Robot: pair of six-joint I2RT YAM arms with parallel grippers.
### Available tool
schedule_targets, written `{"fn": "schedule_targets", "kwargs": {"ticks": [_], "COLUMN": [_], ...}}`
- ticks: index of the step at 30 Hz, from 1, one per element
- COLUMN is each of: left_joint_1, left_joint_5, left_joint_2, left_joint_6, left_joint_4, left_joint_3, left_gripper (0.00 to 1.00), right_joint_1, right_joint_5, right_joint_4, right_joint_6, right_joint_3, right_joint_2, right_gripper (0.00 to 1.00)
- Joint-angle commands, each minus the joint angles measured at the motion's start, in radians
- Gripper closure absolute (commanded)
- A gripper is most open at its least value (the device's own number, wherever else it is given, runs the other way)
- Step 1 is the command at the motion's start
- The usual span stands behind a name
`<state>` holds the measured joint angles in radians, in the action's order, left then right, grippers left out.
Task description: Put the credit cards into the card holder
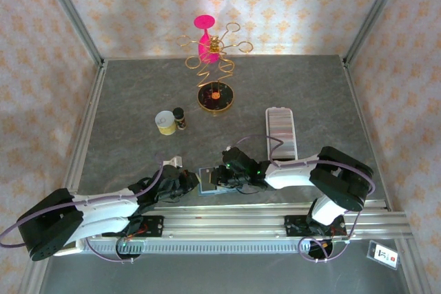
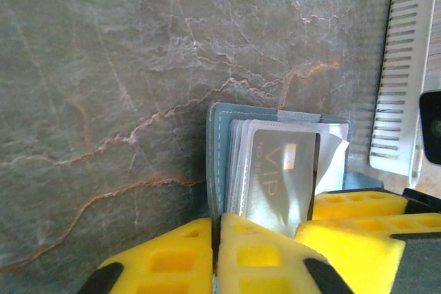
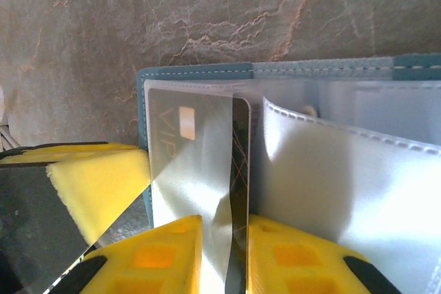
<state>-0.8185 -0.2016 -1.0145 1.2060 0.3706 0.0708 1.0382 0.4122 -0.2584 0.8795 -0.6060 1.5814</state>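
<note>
Right now the left jaws are shut flat on the teal wallet (image 2: 219, 142) cover, pinning it near the front of the worktop (image 1: 138, 101). The right jaws are parted a little over the silver VIP credit card (image 3: 200, 170), which sits mostly inside its clear sleeve. Can't tell if sleeve film will be caught in the pinch too. A white slotted tray lies well apart, further back on the right.

Risks:
- Film pinched with the card: a pull would drag the whole wallet or tear the sleeve.
- Left hold is on the thin cover only, so it could slip under load.
- Both sets of jaws sit just beside each other, so they could clash on retract.
- A glossy card in foam pads may twist and miss a slot.
- A card dropped flat would be hard to re-pick.

Surface: grey stone-look slab, pale and rust veins, flat.

Room: aluminium-framed cell with orange-patterned wallpaper. A gold wire stand (image 1: 217, 74) holding a pink glass (image 1: 204, 32), a cup (image 1: 165, 122) and a dark bottle (image 1: 180, 118) stand further back.
</note>
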Motion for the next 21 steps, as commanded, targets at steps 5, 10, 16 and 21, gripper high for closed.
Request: {"fn": "schedule_targets", "kwargs": {"ticks": [5,10,16,21], "left_joint_1": [-0.012,-0.012,-0.011,-0.011], "left_joint_5": [0.009,0.036,0.040,0.041], "left_joint_2": [0.058,0.119,0.156,0.166], "left_joint_6": [-0.019,-0.053,-0.068,-0.075], "left_joint_4": [-0.051,-0.177,-0.239,-0.269], "left_joint_3": [0.038,0.071,0.085,0.101], "left_gripper": [1.00,1.00,1.00,1.00], "right_joint_1": [0.013,0.012,0.012,0.013], "right_joint_5": [-0.035,-0.179,-0.366,-0.443], "right_joint_4": [0.033,0.244,0.471,0.575], "right_joint_6": [-0.001,-0.045,-0.082,-0.101], "right_joint_3": [-0.010,-0.078,-0.133,-0.143], "right_joint_2": [-0.041,-0.101,-0.166,-0.187], "right_gripper": [0.70,0.64,0.61,0.53]}}
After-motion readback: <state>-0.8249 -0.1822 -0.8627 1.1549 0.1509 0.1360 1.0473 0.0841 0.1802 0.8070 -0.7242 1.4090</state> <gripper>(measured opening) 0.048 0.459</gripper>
